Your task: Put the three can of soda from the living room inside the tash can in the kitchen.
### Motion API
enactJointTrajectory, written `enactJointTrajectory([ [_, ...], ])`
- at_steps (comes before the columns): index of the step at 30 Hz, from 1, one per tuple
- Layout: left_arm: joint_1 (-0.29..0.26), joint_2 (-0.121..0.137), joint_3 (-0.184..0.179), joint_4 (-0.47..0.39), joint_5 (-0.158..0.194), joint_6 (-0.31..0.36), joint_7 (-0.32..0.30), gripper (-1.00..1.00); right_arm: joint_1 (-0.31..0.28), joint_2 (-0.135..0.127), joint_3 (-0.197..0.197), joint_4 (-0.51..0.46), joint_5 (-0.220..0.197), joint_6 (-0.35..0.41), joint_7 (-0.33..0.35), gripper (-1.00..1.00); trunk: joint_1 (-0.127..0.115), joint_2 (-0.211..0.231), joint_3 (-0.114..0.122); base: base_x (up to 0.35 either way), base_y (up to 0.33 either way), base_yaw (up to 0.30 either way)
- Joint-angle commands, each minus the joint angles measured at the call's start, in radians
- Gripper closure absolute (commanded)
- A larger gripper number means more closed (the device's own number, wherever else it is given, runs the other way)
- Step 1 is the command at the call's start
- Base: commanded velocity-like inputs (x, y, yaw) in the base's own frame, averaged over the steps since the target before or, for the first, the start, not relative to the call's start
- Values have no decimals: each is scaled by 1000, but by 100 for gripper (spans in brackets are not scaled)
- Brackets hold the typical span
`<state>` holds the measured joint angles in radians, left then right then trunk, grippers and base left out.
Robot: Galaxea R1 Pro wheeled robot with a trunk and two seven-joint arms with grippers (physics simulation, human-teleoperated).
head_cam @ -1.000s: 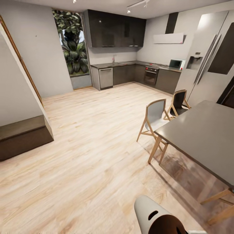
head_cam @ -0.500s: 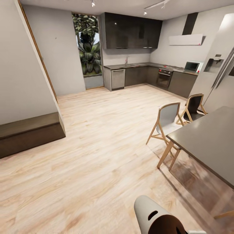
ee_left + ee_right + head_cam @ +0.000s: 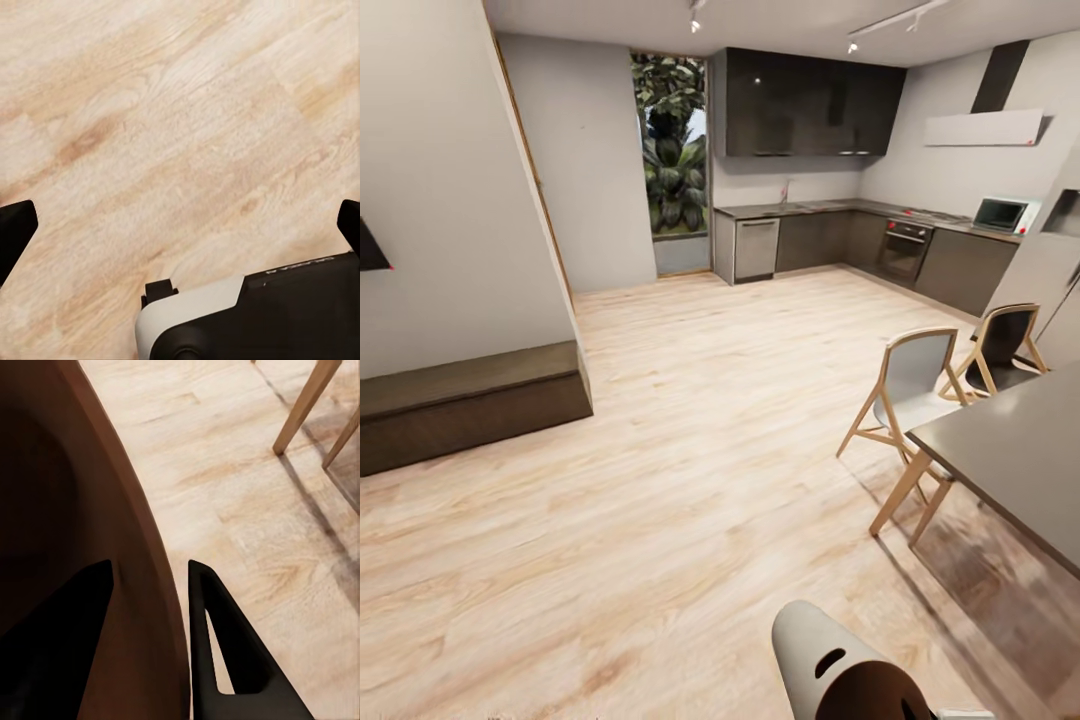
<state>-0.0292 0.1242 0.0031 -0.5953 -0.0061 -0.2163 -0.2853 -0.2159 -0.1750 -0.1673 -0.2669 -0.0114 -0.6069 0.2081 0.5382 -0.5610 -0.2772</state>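
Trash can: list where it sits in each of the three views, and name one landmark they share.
Head view: trash can at the bottom edge, right of centre, slot handle showing.
Left wrist view: not in it.
Right wrist view: its brown wall runs between the right gripper fingers, which straddle the rim.
Shared landmark: the light wood floor.

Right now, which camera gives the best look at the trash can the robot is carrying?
The head view: it shows the trash can from outside, pale grey wall, oval slot handle and brown interior. The right wrist view shows just its brown wall up close, pinched between the right claw fingers. The left wrist view faces the wood floor.
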Motion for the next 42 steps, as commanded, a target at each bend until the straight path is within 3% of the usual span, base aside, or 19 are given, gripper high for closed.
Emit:
enactJointTrajectory([
  [1,0,0,0,0,0,0,0,-100,0,0,-3,-2,1,-1,6,100,0,0,1,0,0,216],
  [42,0,0,-1,0,-1,0,0,-100,0,0,-3,-2,1,-1,6,100,0,0,39,0,0,216],
])
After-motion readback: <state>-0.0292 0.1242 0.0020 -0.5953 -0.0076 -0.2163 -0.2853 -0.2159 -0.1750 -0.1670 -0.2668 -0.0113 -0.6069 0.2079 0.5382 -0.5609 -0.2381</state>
